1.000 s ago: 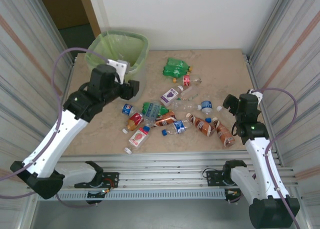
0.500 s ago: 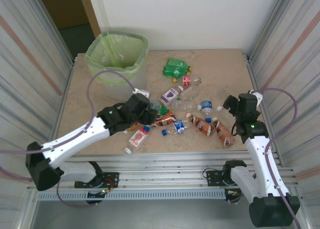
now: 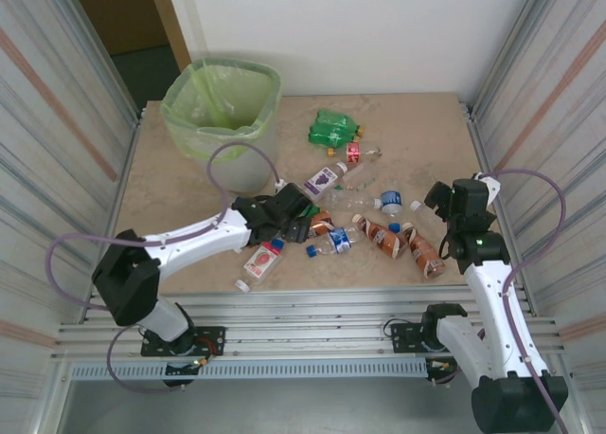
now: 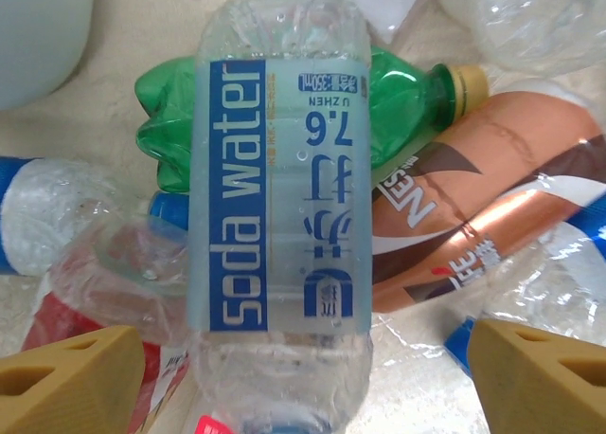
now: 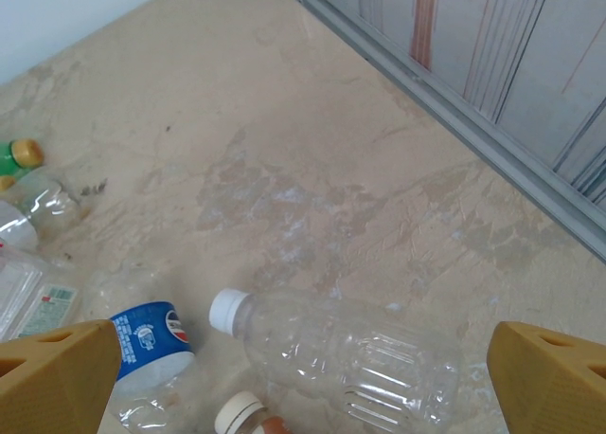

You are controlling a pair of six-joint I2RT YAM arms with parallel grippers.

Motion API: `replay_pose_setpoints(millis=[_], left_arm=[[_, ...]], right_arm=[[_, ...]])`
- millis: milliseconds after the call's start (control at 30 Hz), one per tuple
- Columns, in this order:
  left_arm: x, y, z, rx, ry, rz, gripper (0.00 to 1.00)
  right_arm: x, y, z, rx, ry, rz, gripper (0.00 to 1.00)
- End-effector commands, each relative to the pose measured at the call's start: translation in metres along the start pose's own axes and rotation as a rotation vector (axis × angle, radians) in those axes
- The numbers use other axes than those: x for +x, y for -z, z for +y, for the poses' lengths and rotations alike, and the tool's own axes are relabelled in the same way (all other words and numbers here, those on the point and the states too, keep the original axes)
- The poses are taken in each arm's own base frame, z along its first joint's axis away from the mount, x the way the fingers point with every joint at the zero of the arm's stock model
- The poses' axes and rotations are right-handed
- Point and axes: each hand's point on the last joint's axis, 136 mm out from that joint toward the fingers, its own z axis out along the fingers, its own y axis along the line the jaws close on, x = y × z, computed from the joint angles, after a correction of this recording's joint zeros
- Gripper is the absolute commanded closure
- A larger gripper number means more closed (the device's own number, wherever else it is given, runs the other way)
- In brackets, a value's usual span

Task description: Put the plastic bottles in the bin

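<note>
Several plastic bottles lie in a loose pile mid-table [image 3: 331, 227]. My left gripper [image 3: 301, 218] hangs low over the pile's left end, open. In the left wrist view its gripper [image 4: 303, 387] straddles a clear bottle with a blue "soda water" label [image 4: 279, 216], the fingers [image 4: 71, 382] well clear of its sides. That bottle rests on a green bottle [image 4: 407, 102] beside a brown-labelled one [image 4: 492, 197]. The bin [image 3: 268, 79] stands at the back left. My right gripper [image 3: 436, 197] is open above a clear white-capped bottle [image 5: 350, 353] near a blue-labelled one [image 5: 147, 344].
Two green bottles [image 3: 333, 128] lie together at the back, and a red-labelled bottle [image 3: 263, 261] sits near the front edge. Corrugated metal walls [image 3: 559, 83] close in both sides. A rail frame [image 3: 312, 306] runs along the table's front.
My left arm has swung down from beside the bin to the bottle pile, and its jaws have widened. The right arm has stayed put.
</note>
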Motion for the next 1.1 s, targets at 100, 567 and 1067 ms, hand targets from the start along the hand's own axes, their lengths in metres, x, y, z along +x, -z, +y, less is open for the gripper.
replay_pose_setpoints(millis=[100,567,1067], left_arm=[[-0.013,-0.013,0.001,-0.025,0.050,-0.012,0.17],[-0.021,-0.026,0.003,-0.067,0.016,-0.009,0.24],[-0.021,-0.036,0.008,-0.107,0.004,0.009,0.33]], right_arm=[[-0.005,0.003,-0.001,0.009,-0.010,-0.019,0.02],[0.000,-0.002,0.000,0.010,-0.003,-0.007,0.02],[0.001,-0.003,0.001,0.007,0.005,-0.001,0.02]])
